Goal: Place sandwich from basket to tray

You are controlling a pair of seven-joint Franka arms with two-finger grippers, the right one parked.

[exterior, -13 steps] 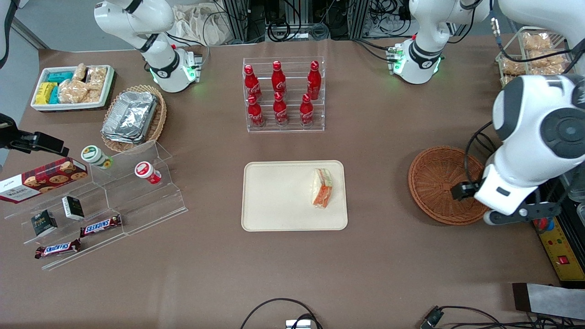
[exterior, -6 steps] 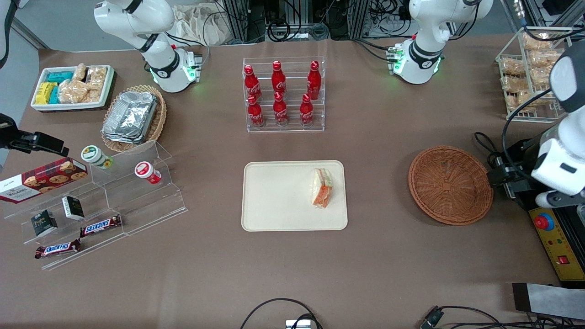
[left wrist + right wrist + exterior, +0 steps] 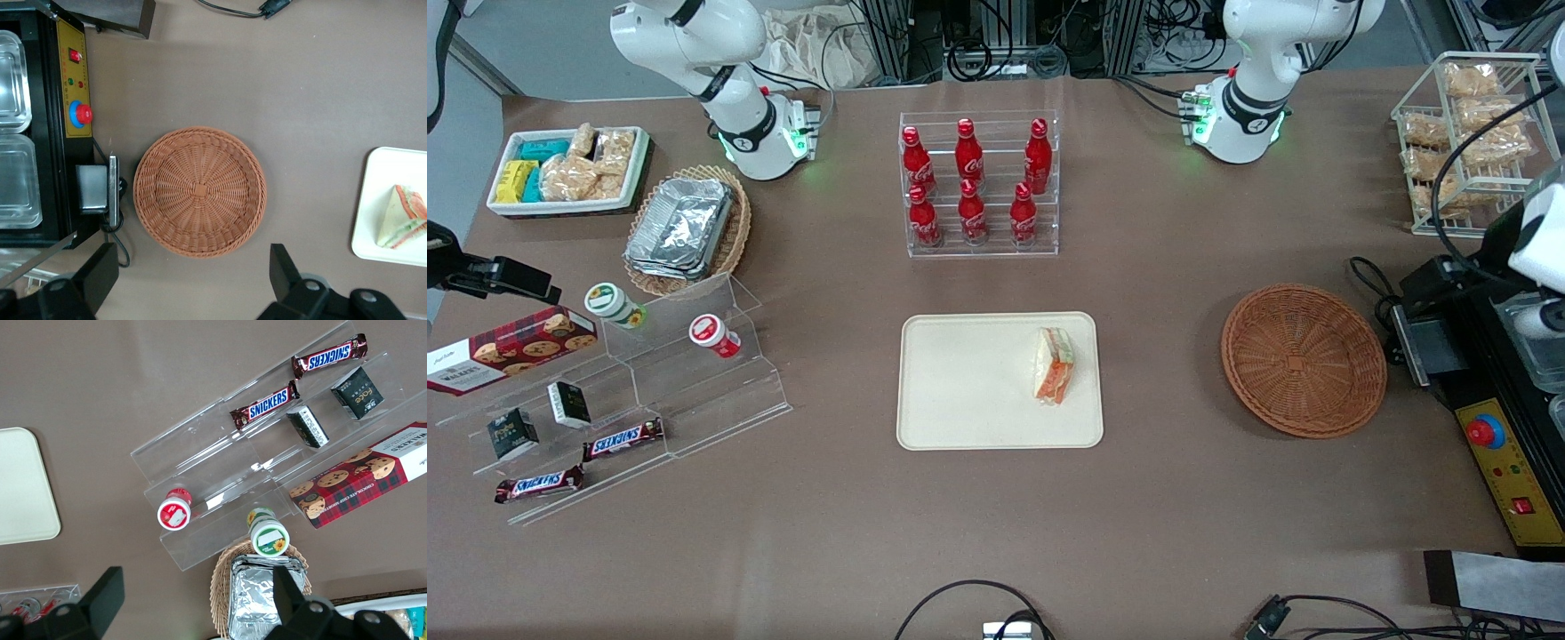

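- sandwich lies on tray, near edge twd basket; basket empty
- pincer wide, holding nothing, high above basket
- risk low; arm dipping could knock basket across table

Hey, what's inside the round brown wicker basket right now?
Nothing shows inside the basket; its woven floor is bare and fully in view. The sandwich lies on the tray. The gripper, open, hangs above the basket, holding nothing.
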